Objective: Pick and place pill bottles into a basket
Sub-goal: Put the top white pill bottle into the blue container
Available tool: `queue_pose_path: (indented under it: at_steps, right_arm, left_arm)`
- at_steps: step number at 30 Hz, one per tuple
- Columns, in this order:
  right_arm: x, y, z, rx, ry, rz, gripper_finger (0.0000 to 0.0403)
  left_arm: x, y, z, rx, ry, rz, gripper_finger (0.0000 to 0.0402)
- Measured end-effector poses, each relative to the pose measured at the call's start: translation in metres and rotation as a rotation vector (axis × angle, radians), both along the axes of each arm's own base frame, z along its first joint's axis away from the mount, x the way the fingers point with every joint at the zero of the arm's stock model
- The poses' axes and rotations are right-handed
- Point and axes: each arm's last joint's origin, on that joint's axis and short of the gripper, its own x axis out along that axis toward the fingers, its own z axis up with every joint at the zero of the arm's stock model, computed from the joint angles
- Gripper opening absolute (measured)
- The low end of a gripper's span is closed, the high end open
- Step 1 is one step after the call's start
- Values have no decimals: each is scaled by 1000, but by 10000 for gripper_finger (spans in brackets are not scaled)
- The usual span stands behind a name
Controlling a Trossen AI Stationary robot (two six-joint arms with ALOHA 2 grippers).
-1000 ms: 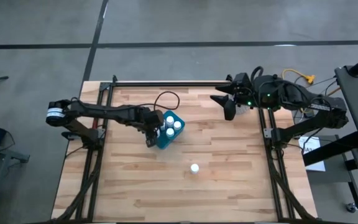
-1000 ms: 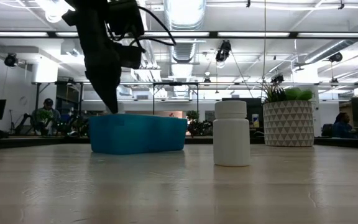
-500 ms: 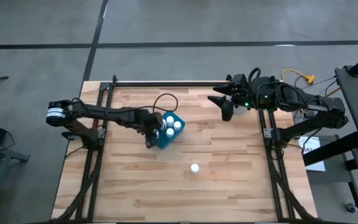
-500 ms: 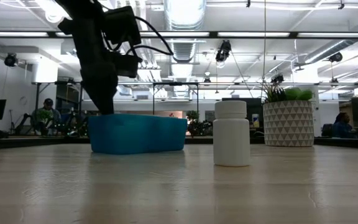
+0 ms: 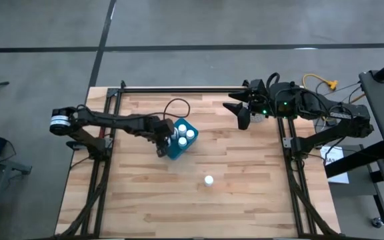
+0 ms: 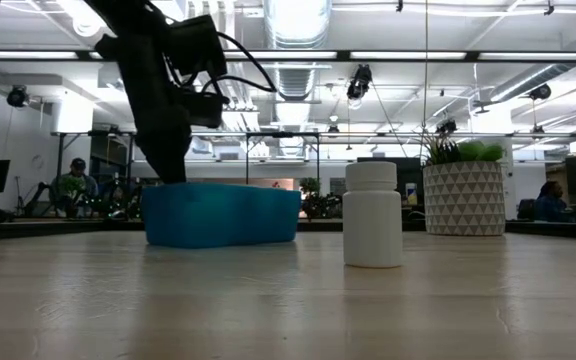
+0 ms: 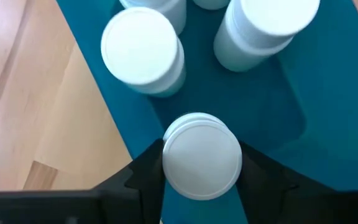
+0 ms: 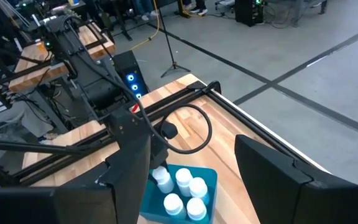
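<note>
Tabletop: upright pill bottle [image 6: 372, 214], cap up.

Six pill bottles [image 5: 209, 180] (seemingly five inside, one loose on the table [image 5: 245, 200]), one basket [image 5: 176, 150].

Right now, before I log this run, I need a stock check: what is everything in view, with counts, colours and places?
table: one, light wood, under everything.
basket: one, teal-blue, left of the table's middle.
pill bottles: six, white; five in the basket, counting the held bottle; the lone bottle stands on bare wood, apart from the basket.
plant pot: one, white patterned, green plant, beyond the lone bottle in the low view.
cable: one, black, looped behind the basket.
people: several, in the room around the table.
left pincer: dark, in the basket, shut on the held bottle.
right pincer: dark, open, over the table's far right part.
</note>
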Motion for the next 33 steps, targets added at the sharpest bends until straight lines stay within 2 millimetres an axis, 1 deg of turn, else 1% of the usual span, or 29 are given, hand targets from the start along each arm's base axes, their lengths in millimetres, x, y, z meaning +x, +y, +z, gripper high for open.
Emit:
queue_pose_path:
  at_steps: [8, 15, 23, 33]
  right_arm:
    - [0, 0, 0, 0, 0, 0, 226]
    - [0, 0, 0, 0, 0, 0, 226]
    - [0, 0, 0, 0, 0, -1, 226]
    - [0, 0, 0, 14, -6, -6, 226]
  left_arm:
    - [-2, 0, -5, -4, 11, 4, 166]
    - [-1, 0, -2, -2, 8, -1, 170]
    - [5, 0, 10, 4, -24, -52, 171]
    - [3, 1, 5, 8, 13, -51, 172]
